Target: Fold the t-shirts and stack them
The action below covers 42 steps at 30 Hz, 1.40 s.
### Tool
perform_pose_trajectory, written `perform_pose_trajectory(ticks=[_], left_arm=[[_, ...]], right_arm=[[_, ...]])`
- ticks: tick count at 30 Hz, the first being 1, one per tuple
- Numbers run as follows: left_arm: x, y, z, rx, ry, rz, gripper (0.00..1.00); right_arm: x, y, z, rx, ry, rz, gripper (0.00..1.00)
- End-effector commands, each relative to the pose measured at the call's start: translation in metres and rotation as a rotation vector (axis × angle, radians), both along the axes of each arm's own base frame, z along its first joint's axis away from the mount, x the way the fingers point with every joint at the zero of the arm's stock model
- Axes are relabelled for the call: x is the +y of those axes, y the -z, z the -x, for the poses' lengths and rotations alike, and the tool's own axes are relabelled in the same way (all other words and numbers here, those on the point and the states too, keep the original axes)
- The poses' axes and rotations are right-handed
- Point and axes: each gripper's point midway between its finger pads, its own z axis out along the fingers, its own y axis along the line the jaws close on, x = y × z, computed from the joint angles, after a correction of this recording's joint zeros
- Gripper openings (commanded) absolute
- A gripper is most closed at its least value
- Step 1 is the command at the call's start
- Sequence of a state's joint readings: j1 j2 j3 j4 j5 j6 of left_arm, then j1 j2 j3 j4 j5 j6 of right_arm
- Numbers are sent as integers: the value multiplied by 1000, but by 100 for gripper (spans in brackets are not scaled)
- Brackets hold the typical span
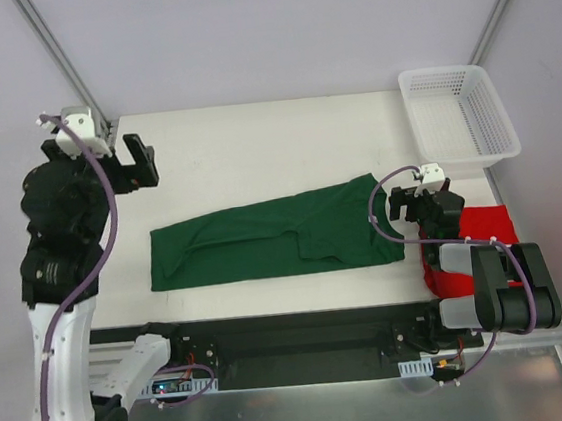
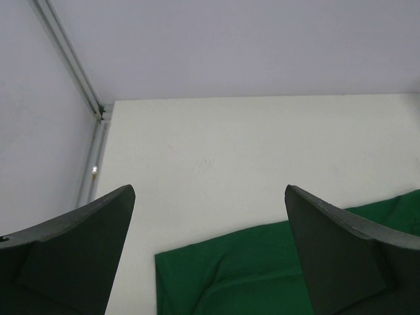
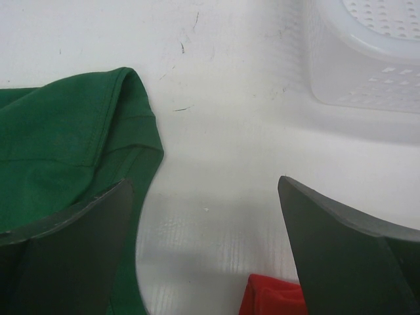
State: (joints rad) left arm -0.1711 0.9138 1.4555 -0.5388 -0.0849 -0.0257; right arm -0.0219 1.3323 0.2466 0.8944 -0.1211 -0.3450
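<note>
Both arms rise from the near edge of the white table, the left one reared up tall at the far left and the right one hunched low at the near right corner. Across the middle of the table lies the green t-shirt, the biggest thing on it. It is laid as a long flat band, so I judge that one lengthwise fold is done. Its long axis runs left to right and tilts a little toward the far side at its right end. I cannot tell which end is the neck. A white basket stands at the far right corner, well apart from the shirt. A red t-shirt lies at the near right edge, partly under the right arm, and whether it is folded or bunched is hidden. Nothing is stacked yet. By my reading the green one needs its crosswise folds, and then the two need piling. The left gripper hangs above the far left of the table with its jaws spread wide and nothing between them. The right gripper sits low at the shirt's right end, also spread and holding nothing. Its wrist view shows one finger over the cloth's rounded edge.
</note>
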Motion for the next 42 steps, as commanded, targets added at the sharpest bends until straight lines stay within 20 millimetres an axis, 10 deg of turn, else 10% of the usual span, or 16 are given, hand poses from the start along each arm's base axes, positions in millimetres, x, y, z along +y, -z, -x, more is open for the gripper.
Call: perform_pose_trajectory(ticks=[1, 7, 11, 16, 17, 20, 27, 30, 37, 42], left_arm=[[15, -19, 32, -102, -2, -143, 99], [-11, -2, 4, -92, 129, -172, 99], [48, 4, -25, -65, -240, -192, 99], [50, 92, -41, 287, -16, -645, 99], [50, 131, -32, 395, 59, -686, 99], [41, 170, 0, 480, 297, -776, 100], [57, 169, 59, 924, 610, -904, 99], [38, 176, 77, 836, 780, -861, 99], [59, 275, 142, 970, 1195, -1105, 93], [43, 293, 130, 799, 1280, -1156, 91]], right_arm=[[4, -16, -7, -68, -24, -2, 96], [4, -16, -6, -66, -24, -2, 96], [4, -16, -6, -66, -24, -2, 96], [4, -16, -7, -68, -24, -2, 96], [4, -15, -7, -66, -24, -2, 96], [4, -16, -7, -68, -24, 0, 96], [4, -16, -7, -68, -22, -1, 96], [4, -16, -7, -68, -22, -1, 96], [4, -16, -6, -66, -22, -1, 96], [4, -16, -7, -68, -22, -1, 96]])
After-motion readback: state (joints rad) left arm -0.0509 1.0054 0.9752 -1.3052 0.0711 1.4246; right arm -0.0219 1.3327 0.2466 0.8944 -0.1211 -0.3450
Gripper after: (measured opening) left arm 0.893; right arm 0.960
